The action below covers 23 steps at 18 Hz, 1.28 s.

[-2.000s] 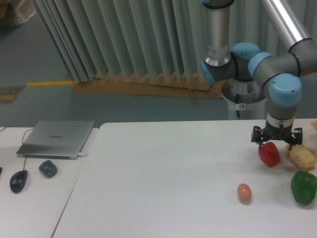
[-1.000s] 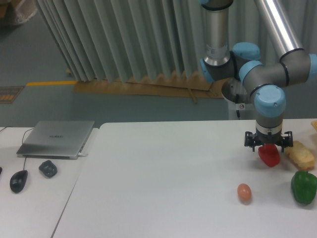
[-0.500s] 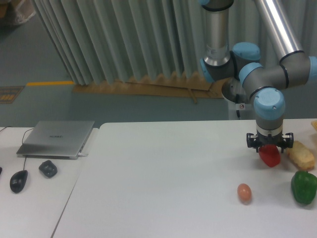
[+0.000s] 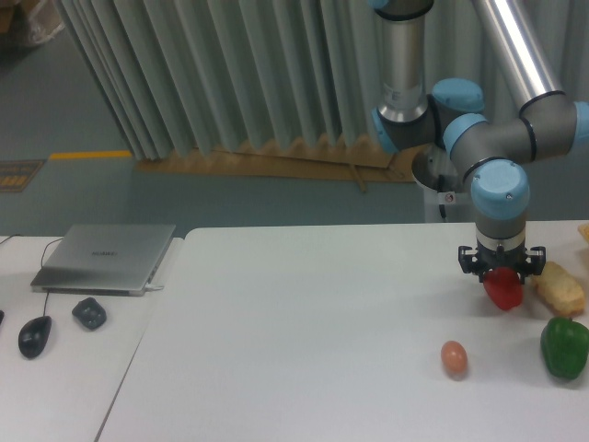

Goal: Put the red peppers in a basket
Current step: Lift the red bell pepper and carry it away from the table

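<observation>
The tool [image 4: 502,268] sits closed on the red pepper [image 4: 503,289] over the table [image 4: 304,322].

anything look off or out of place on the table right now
Nothing is spilled or damaged. One oddity: no basket is in view. The gripper sits over the red pepper, with the egg and green pepper lying loose nearby.

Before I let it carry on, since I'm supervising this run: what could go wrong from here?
The gripper sits over only the top of the red pepper; a glossy, rounded pepper could slip out on lifting. The yellowish item lies close on one side and the green pepper just in front, so a swing could knock them. No basket is in view, so the drop spot cannot be checked.
</observation>
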### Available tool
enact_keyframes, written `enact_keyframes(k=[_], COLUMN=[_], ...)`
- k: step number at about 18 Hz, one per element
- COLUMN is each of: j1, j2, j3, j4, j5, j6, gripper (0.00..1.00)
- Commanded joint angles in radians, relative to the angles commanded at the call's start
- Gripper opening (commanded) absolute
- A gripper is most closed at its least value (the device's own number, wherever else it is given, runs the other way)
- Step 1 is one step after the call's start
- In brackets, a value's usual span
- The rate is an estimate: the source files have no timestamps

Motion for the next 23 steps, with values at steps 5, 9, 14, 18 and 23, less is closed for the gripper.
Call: enact_keyframes(k=[5,9,14,18,23], j1=[0.002,0.015,0.096,0.221,0.297], j2=[0.008,0.015,0.034,0.048,0.046], j3=[0.046,0.193,0.245,0.253,0.265], j4=[-0.052,-0.149,-0.156,-0.155,-0.152], j5=[0.000,-0.011,-0.029,-0.040,-0.046], j6=[0.028,0.084,0.219,0.568,0.788], gripper=[0.57,0.57,0.57,0.57,0.57])
